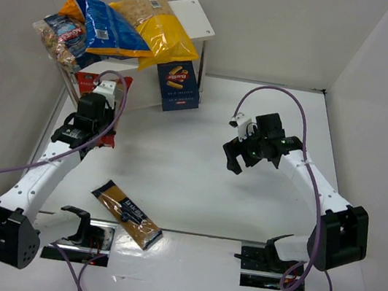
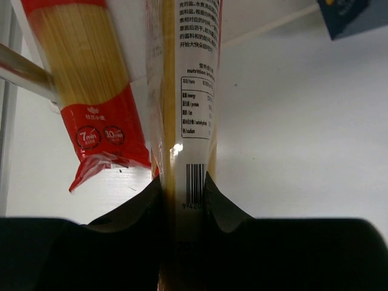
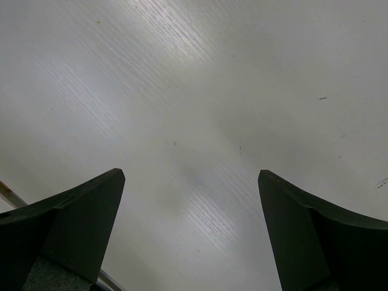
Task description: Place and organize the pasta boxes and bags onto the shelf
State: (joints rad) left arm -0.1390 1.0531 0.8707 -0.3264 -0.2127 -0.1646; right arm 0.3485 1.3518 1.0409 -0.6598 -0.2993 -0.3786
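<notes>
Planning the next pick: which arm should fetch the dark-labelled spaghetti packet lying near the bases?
Probably right: right gripper is open and empty, while left gripper is shut on another spaghetti packet.

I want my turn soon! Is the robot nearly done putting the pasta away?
About halfway. Three puffy bags lie on the shelf top. The left claw grips a spaghetti packet beside a red-edged packet. Still to go: the dark-label packet on the table, maybe the blue box. The right claw is open.

Free table [image 1: 196, 179] beside dark-label packet [image 1: 126, 214]
</notes>
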